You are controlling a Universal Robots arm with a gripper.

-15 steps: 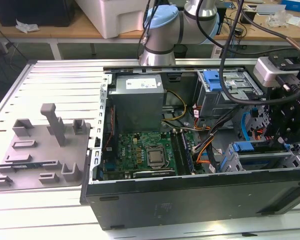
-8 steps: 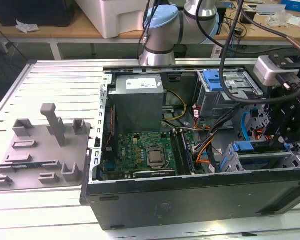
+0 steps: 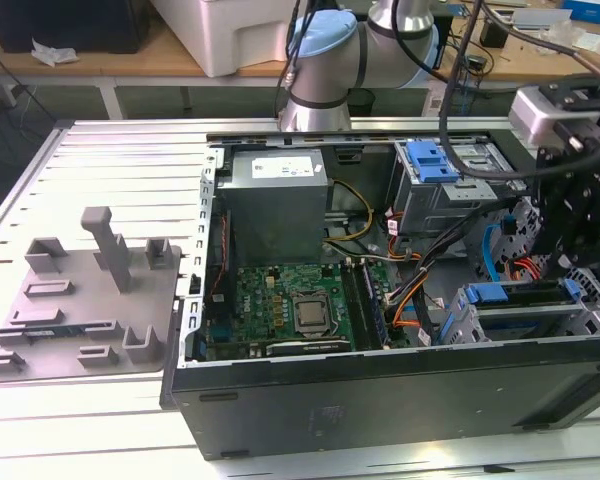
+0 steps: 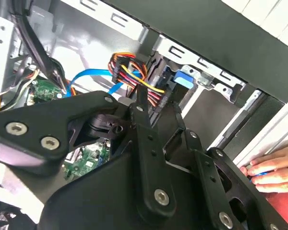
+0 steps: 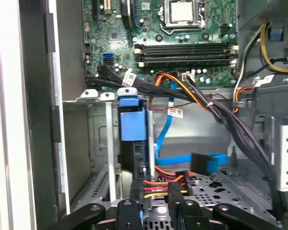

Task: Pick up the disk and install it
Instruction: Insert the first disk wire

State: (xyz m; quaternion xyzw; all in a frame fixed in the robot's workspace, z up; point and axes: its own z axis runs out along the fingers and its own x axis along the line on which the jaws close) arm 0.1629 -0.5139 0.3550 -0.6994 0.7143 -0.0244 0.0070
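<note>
Exterior view, from its left to its right: grey fixture plate with upright pegs lies on the slatted table, touching the open PC case. Inside the case, the grey power supply sits at the back and the green motherboard lies in front of it. Next comes a bare blue bracket on the upper drive cage, then a bundle of cables between board and bays.

The disk sits in the lower bay at the case's front corner on the exterior view's right, its blue rail along the top edge and the body mostly hidden by the cage. The black pincer hangs just above and beside that bay, part open; cannot tell whether it grips anything.

In the first wrist view the disk stands on edge in the bay, blue tab up, dark body under it. Orange, red and yellow wires run beside it, close to the pincer's black links.

In the second wrist view the blue tab shows past the links, and a hand is beyond the case edge.
</note>
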